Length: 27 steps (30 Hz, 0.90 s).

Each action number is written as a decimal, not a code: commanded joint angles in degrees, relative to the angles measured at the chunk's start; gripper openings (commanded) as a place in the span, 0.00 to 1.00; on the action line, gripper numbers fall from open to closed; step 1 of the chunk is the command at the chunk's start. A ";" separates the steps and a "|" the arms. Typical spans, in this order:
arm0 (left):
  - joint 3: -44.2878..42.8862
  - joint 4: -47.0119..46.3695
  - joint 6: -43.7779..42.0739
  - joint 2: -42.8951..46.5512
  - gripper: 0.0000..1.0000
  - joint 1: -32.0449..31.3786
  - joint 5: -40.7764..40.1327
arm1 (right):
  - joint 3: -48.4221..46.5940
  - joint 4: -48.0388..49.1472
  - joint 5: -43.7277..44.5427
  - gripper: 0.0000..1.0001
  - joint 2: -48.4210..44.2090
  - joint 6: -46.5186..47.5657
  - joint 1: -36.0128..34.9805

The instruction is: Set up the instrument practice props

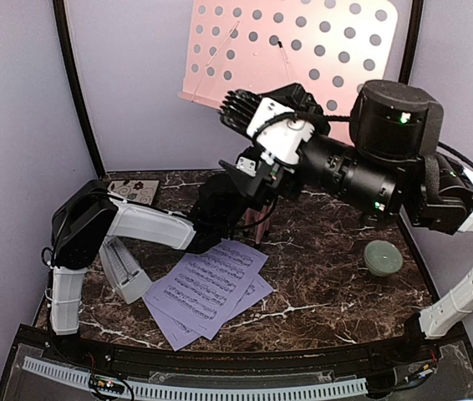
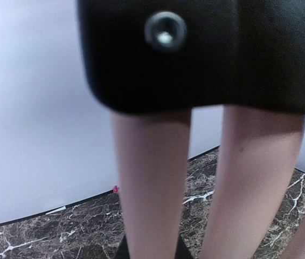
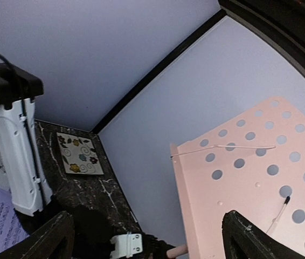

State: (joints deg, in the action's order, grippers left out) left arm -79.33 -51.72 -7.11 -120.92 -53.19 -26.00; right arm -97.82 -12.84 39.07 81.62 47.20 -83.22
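The pink perforated music stand (image 1: 295, 50) stands at the back, its desk high against the rear wall. My left gripper (image 1: 249, 196) reaches to its tripod legs; in the left wrist view its fingers (image 2: 180, 251) sit on both sides of one pink leg (image 2: 151, 178), shut on it. My right gripper (image 1: 235, 107) is open and empty by the desk's lower left edge (image 3: 249, 183). Two lavender sheet-music pages (image 1: 211, 288) lie overlapped on the table's front middle. The white-grey metronome (image 1: 124, 269) is at the left, beside the left arm.
A small pale green bowl (image 1: 383, 257) sits at the right. A floral tile (image 1: 134, 192) lies in the back left corner, also in the right wrist view (image 3: 80, 154). Lavender walls close in on three sides. The left arm's white link (image 3: 18, 156) is below the right gripper.
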 commanded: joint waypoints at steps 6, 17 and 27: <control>3.74 -1.20 3.34 2.61 0.00 1.94 4.22 | 31.89 0.13 -12.21 0.88 -18.81 -30.45 -0.48; 5.61 -1.88 1.69 4.42 0.00 2.43 9.05 | 61.22 21.58 -29.95 0.68 -32.18 -43.55 30.76; 5.59 -0.58 1.83 5.32 0.00 3.00 10.77 | 56.08 36.37 -46.77 0.57 -12.64 -44.37 46.43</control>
State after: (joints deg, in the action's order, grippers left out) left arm -74.83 -54.28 -4.67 -118.61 -50.46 -16.95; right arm -37.98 13.85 0.54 63.51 3.73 -38.48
